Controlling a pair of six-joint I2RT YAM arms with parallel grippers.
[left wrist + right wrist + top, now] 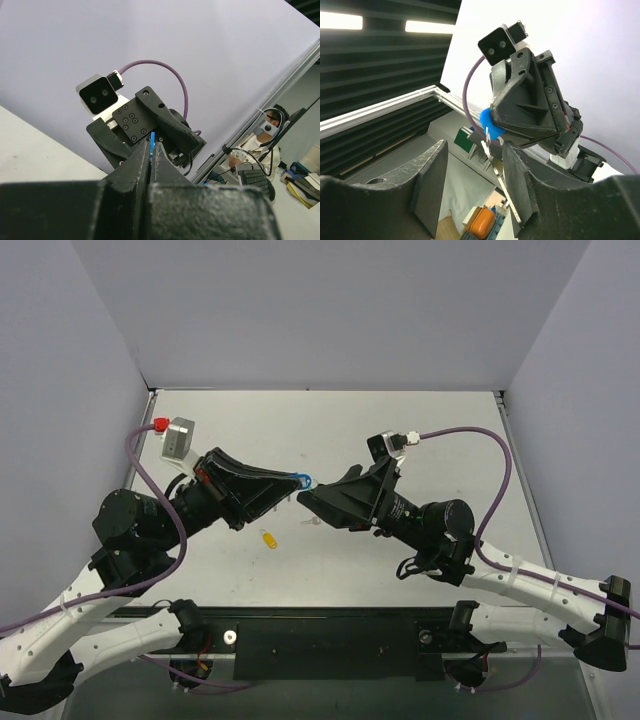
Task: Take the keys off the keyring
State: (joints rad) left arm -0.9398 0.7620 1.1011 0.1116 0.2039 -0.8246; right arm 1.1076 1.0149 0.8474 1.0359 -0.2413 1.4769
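Your left hand (288, 484) pinches the blue tag of the keyring (487, 122) and holds it up off the worktop (420, 430), likely so the key (490, 144) dangles free for the other hand. Your right hand (304, 496) faces it tip to tip, part open, key just between the fingers. Both arms reach inward. A yellow tag (268, 537) lies on the worktop nearby.

Little of keyring (151, 144) inside left jaws

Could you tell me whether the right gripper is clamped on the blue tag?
No: the right gripper stands part open, while the left gripper pinches the blue tag.
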